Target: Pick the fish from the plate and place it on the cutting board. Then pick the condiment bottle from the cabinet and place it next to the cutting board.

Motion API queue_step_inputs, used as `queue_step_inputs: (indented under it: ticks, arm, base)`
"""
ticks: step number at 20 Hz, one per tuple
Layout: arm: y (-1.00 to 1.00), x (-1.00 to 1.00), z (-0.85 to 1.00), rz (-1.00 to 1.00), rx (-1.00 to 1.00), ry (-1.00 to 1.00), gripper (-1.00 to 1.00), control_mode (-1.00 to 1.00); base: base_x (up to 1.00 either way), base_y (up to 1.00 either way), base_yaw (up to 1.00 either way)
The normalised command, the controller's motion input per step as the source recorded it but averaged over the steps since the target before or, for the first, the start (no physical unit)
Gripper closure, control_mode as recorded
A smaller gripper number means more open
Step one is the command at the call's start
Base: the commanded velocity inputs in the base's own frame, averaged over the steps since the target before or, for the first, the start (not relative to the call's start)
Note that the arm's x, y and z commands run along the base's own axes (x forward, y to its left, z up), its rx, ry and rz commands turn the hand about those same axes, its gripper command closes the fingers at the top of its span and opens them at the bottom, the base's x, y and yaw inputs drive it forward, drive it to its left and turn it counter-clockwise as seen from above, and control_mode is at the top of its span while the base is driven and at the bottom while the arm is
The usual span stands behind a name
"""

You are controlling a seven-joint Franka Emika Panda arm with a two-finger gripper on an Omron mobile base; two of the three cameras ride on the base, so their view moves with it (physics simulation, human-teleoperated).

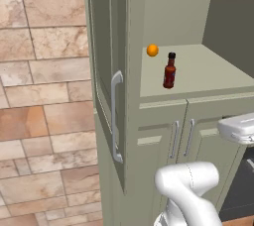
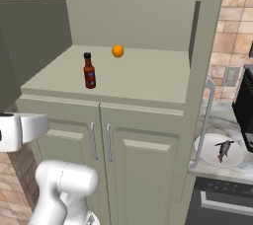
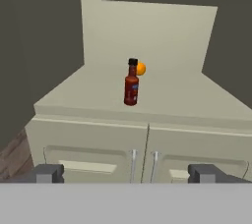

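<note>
Oddly, the fish (image 2: 224, 150) lies on the plate (image 2: 205, 156), yet the wide-open, empty hand (image 3: 126, 173) faces the condiment bottle (image 3: 131, 83); next, move right and grasp the fish.

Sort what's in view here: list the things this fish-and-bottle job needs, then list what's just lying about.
Belongs to the job:
- condiment bottle, upright on the shelf
- cabinet
- fish, lying on the plate
- plate, on the counter right of the cabinet
- tool, open, facing the bottle from a distance

Just lying about:
- orange ball, behind the bottle on the shelf
</note>
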Motion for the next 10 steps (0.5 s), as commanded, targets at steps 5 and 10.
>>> queue_step_inputs:
  ticks: [5,10]
  arm:
    - [-0.01,-0.38,0.0,0.0,0.0,-0.07,-1.0,-1.0]
    - [0.0,-0.32,0.0,0.0,0.0,-0.04,-1.0,-1.0]
  base:
    - [0.0,0.0,0.0]
    - [0.0,0.0,0.0]
